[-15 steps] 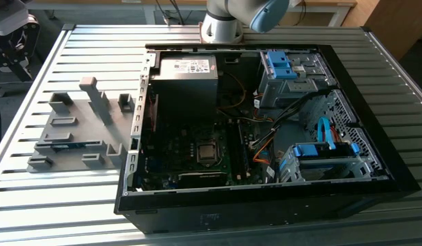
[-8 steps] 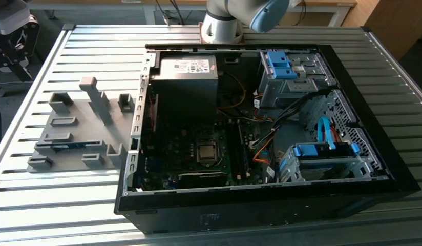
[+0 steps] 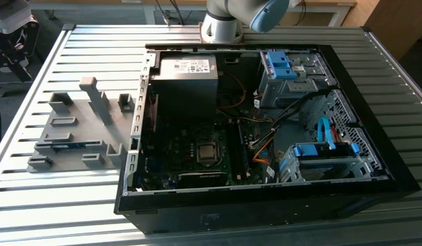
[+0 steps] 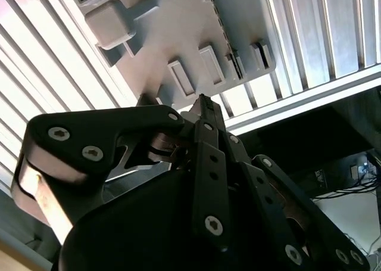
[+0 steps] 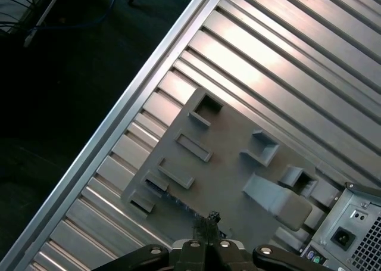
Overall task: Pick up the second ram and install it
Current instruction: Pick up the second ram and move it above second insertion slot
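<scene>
**Black linkage up close: end effector pressed together above the fixture**

Black links of the end effector (image 4: 202, 101) crowd the second wrist view. We read its fingertips as pressed together with nothing between them. It hangs above the grey fixture (image 5: 226, 164), clearly apart from it.

The second ram (image 3: 66, 145) stands on edge in a narrow slot of that fixture. It rests on the slatted tabletop (image 3: 47, 205), on the exterior view's left of the open computer case (image 3: 231, 215).

We judge the risks as follows:
- **Striking the board:** fingertips brought down while together would land on the strip's top edge and load the board.
- **Binding in the slot:** a grasp off the strip's line could catch a fixture block or pinch one end, so the strip would tilt and bind.
- **Snagging in the case:** loose cables lie near the motherboard (image 3: 190, 154) and could catch a thin board carried past them.

From the exterior view we get the whole layout: fixture, case and the arm (image 3: 266, 13) behind them. For the end effector (image 5: 209, 218) and its line over the second ram (image 5: 158, 184), we lean on the first wrist view. The second wrist view adds the linkage's posture.
</scene>
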You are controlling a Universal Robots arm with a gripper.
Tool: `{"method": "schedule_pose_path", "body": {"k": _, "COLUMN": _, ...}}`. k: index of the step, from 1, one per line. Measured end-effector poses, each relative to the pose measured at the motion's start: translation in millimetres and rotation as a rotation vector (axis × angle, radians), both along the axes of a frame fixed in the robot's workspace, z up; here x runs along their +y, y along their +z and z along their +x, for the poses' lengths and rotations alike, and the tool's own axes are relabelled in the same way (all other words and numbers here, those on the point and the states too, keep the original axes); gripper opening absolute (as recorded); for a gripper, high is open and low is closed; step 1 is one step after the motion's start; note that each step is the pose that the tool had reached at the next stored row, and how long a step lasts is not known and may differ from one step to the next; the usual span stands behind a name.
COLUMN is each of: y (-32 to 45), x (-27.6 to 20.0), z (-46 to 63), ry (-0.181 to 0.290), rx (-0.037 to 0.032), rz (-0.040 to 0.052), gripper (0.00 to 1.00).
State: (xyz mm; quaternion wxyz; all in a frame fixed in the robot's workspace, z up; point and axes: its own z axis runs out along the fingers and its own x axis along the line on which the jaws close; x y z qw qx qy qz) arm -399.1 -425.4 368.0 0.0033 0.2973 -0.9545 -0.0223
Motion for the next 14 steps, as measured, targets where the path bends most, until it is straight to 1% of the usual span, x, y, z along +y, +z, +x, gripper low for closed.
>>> {"method": "schedule_pose_path", "body": {"k": 14, "y": 0.0, "x": 0.0, "z": -0.3, "ry": 0.047, "rx": 0.0000, "rz": 0.0000, "gripper": 0.11}}
